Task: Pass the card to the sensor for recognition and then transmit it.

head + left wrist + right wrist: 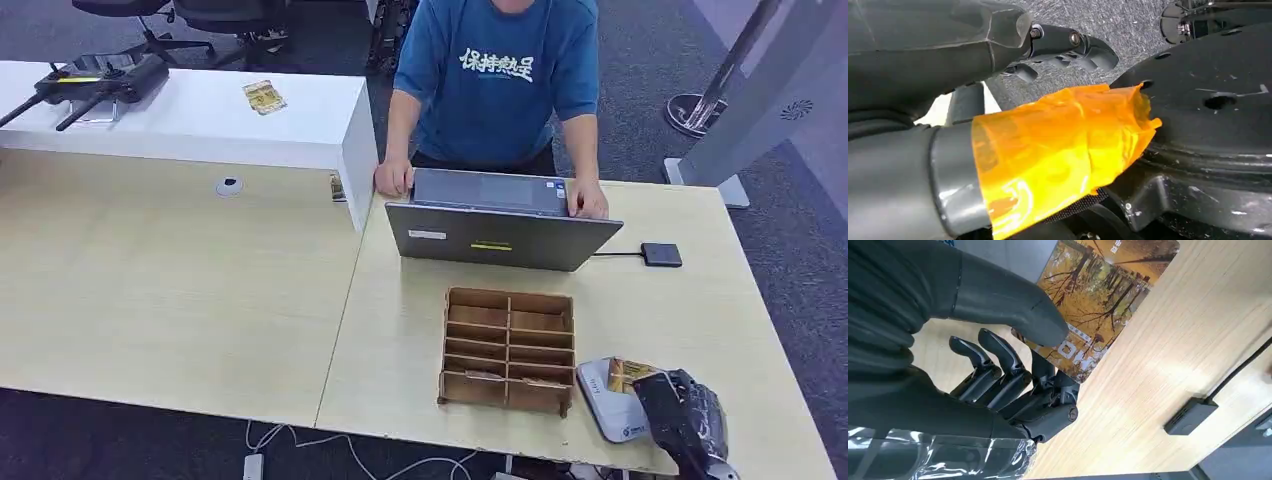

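Note:
The card (625,373), printed with an autumn forest picture, lies over the white sensor pad (603,402) at the table's near right corner. My right hand (685,415) pinches the card's near end; the right wrist view shows the thumb on top of the card (1098,295), the fingers (1045,372) beneath it, and the pale sensor (1003,252) behind the card. My left hand (1048,100) hangs beside my body, its thumb wrapped in orange tape, its fingers apart with nothing in them.
A wooden compartment box (508,350) stands left of the sensor. Behind it a person (495,70) has both hands at a grey laptop (500,235). A black hub (661,254) with a cable lies to the laptop's right. Another card (264,96) rests on the white counter.

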Controlling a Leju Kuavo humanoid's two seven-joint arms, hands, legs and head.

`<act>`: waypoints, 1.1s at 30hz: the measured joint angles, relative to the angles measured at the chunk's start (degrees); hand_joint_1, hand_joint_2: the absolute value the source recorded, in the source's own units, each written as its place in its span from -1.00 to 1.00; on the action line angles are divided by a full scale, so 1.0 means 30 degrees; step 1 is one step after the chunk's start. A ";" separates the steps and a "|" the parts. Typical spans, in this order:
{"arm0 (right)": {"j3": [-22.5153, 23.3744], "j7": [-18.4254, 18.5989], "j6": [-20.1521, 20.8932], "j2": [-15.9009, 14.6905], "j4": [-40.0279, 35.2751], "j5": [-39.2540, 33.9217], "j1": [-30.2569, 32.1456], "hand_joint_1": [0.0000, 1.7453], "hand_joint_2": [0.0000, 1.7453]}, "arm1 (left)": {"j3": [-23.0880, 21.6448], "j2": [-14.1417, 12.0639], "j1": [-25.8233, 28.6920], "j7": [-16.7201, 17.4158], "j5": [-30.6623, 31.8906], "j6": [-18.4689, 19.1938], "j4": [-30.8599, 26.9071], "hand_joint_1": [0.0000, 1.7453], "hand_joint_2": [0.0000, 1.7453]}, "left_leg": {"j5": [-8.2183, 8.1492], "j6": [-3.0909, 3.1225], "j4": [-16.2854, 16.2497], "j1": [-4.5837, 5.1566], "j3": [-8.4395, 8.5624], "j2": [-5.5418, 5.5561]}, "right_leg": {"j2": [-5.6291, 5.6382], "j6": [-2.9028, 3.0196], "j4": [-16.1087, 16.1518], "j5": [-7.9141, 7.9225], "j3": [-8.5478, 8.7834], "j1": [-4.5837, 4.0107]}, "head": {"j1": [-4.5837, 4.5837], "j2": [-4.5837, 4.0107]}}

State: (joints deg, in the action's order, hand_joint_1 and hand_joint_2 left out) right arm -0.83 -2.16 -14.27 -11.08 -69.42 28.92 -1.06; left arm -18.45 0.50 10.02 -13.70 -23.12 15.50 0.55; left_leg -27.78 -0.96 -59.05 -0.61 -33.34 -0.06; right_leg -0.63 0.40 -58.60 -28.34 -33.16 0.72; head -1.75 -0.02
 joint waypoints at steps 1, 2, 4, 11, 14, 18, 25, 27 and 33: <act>-0.0036 0.0044 0.0058 -0.0052 0.0007 -0.0007 -0.0011 1.00 1.00 | 0.0000 -0.0007 0.0006 0.0000 0.0000 0.0000 0.0000 -1.00 -1.00 | 0.0000 0.0000 0.0000 0.0000 0.0000 0.0000 | 0.0000 0.0000 0.0000 0.0000 0.0000 0.0000 | -0.0007 0.0000; -0.0059 0.0088 0.0124 -0.0088 0.0022 -0.0015 -0.0018 1.00 1.00 | 0.0000 -0.0015 0.0011 -0.0007 0.0000 0.0000 0.0000 -1.00 -1.00 | 0.0000 0.0000 0.0000 0.0000 0.0000 0.0000 | 0.0000 0.0000 0.0000 0.0000 0.0000 0.0000 | 0.0000 0.0000; -0.0117 0.0124 0.0241 -0.0176 0.0022 -0.0037 -0.0061 1.00 1.00 | 0.0000 -0.0022 0.0021 0.0000 0.0029 0.0022 0.0000 -1.00 -1.00 | 0.0000 0.0000 0.0000 0.0000 0.0001 -0.0001 | 0.0001 0.0000 0.0000 0.0000 0.0000 0.0000 | -0.0007 0.0000; -0.0212 -0.0537 -0.0318 -0.0278 -0.0159 -0.0459 -0.0076 1.00 1.00 | 0.0000 -0.0058 0.0063 -0.0007 0.0036 0.0000 0.0000 -1.00 -1.00 | 0.0000 0.0000 0.0000 0.0001 -0.0002 -0.0001 | 0.0001 0.0000 -0.0001 0.0000 0.0001 0.0000 | -0.0007 0.0000; -0.0212 -0.0925 -0.0881 -0.0270 -0.0744 -0.0649 -0.0090 1.00 1.00 | 0.0000 -0.0051 0.0062 -0.0080 0.0051 0.0000 0.0000 -1.00 -1.00 | 0.0000 0.0000 0.0000 0.0001 -0.0002 -0.0001 | -0.0001 0.0000 -0.0001 0.0000 0.0001 0.0000 | 0.0000 0.0000; -0.0212 -0.0940 -0.0925 -0.0270 -0.1210 -0.0736 -0.0088 1.00 1.00 | 0.0000 -0.0015 0.0064 -0.0087 0.0051 0.0000 0.0000 -1.00 -1.00 | 0.0000 0.0000 0.0000 0.0001 -0.0005 0.0001 | -0.0002 0.0000 -0.0001 0.0000 -0.0001 0.0000 | 0.0000 0.0000; -0.0212 -0.1164 -0.1121 -0.0270 -0.1494 -0.0837 -0.0082 1.00 1.00 | 0.0000 -0.0007 0.0066 -0.0095 0.0051 -0.0015 0.0000 -1.00 -1.00 | 0.0000 0.0000 0.0000 0.0001 -0.0009 0.0001 | -0.0001 0.0000 -0.0001 -0.0001 -0.0005 0.0000 | -0.0007 0.0000; -0.0197 -0.1574 -0.1355 -0.0270 -0.1749 -0.1115 -0.0096 1.00 1.00 | 0.0000 -0.0007 0.0078 -0.0117 0.0066 -0.0022 0.0000 -1.00 -1.00 | 0.0000 0.0000 0.0000 0.0001 -0.0013 0.0001 | 0.0000 0.0000 -0.0002 -0.0001 -0.0007 0.0000 | -0.0007 0.0000; -0.0168 -0.2127 -0.1588 -0.0350 -0.2862 -0.1654 -0.0669 1.00 1.00 | 0.0000 -0.0015 0.0089 -0.0291 0.0196 -0.0015 0.0000 -1.00 -1.00 | 0.0001 0.0000 0.0000 0.0000 -0.0011 -0.0002 | 0.0003 0.0000 -0.0004 0.0001 -0.0004 0.0000 | -0.0007 0.0000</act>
State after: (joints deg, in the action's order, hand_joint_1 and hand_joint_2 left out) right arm -1.33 -8.55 -19.04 -12.13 -78.00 23.96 -3.07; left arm -18.45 0.46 10.29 -14.58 -22.54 15.45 0.55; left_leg -27.77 -0.96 -59.05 -0.61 -33.37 -0.07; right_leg -0.62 0.40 -58.61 -28.34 -33.17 0.72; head -1.77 -0.02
